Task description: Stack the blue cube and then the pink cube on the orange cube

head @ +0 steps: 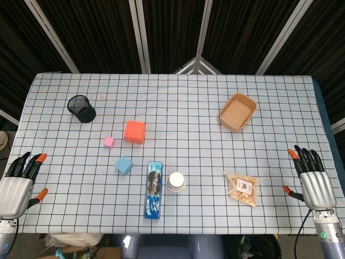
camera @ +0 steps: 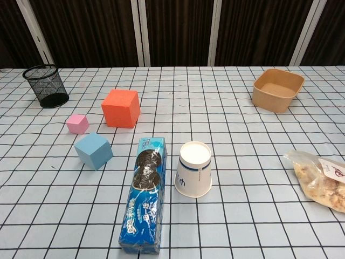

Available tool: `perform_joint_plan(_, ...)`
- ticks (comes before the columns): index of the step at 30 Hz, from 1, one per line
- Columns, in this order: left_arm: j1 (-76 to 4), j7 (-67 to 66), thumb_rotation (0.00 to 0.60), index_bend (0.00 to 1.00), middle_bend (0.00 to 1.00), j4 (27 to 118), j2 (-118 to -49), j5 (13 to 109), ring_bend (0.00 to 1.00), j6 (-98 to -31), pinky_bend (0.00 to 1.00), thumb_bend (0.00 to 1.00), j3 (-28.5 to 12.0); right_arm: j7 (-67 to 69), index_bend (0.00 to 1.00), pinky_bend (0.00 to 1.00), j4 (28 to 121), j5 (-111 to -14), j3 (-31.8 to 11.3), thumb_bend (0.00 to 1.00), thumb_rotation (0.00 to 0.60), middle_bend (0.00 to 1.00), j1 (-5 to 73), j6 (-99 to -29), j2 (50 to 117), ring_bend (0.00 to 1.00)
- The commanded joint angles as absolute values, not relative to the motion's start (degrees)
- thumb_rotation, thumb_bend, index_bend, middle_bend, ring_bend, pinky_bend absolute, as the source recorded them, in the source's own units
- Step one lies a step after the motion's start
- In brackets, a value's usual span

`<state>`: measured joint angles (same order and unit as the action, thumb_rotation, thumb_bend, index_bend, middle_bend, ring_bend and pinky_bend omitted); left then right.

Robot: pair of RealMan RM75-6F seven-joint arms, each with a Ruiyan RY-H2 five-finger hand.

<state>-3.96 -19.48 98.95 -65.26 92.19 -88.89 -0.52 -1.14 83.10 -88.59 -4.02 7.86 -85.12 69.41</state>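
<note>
The left hand (head: 19,183) rested at the near-left table edge, holding nothing, its fingers slightly spread. A black mesh pen cup (head: 81,109) stood far left. The pink cube (head: 109,142) sat just left of the orange cube (head: 135,131), apart from it; the blue cube (head: 124,165) lay nearer the robot, separate from both. A blue cookie package (head: 153,189) lay beside an upturned paper cup (head: 176,182). Further right were a snack bag (head: 242,188) and a brown paper bowl (head: 237,111). The right hand (head: 312,181) rested at the near-right edge, empty, fingers apart.
</note>
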Motion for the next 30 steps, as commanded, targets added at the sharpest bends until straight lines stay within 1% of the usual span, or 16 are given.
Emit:
perform_joint_plan(1,-3.87,-19.55,0.6,0.0,0.12,99.07,-65.23,92.22,0.06,-89.0,0.12,0.24,-0.51,-1.14,0.0,0.04,82.87,-88.85,-3.96,0.09,0.6,0.04,8.08,-84.94,69.6,0.03)
perform_joint_plan(13,-3.77,-20.13,0.6,0.0,0.12,99.47,-65.38,92.66,0.06,-89.12,0.12,0.24,-0.47,-1.83,0.0,0.04,83.15,-88.51,-3.87,0.09,0.6,0.04,7.98,-84.75,69.57,0.03)
perform_joint_plan(18,-3.96,-20.25,0.6,0.0,0.12,99.34,-65.33,91.62,0.06,-88.09,0.12,0.24,-0.53,-1.91,0.0,0.04,83.18,-88.14,-3.69,0.09,0.6,0.04,7.86,-84.35,69.45,0.03)
perform_joint_plan(23,-3.84,-20.46,0.6,0.0,0.12,99.24,-65.54,92.72,0.06,-88.57,0.12,0.24,-0.21,-1.51,0.0,0.04,83.38,-88.56,-3.65,0.09,0.6,0.04,7.78,-84.78,69.31,0.03)
perform_joint_plan(27,-4.35,-20.82,0.6,0.0,0.12,98.98,-65.85,92.14,0.06,-87.55,0.12,0.24,-0.45,-1.0,0.0,0.04,83.25,-87.87,-3.6,0.09,0.6,0.04,7.85,-83.9,69.06,0.03)
perform_joint_plan(30,-5.59,-21.5,0.6,0.0,0.12,99.41,-65.94,92.67,0.06,-85.01,0.12,0.24,0.09,-0.81,0.0,0.04,83.2,-87.28,-3.81,0.09,0.6,0.04,7.74,-83.8,68.98,0.03)
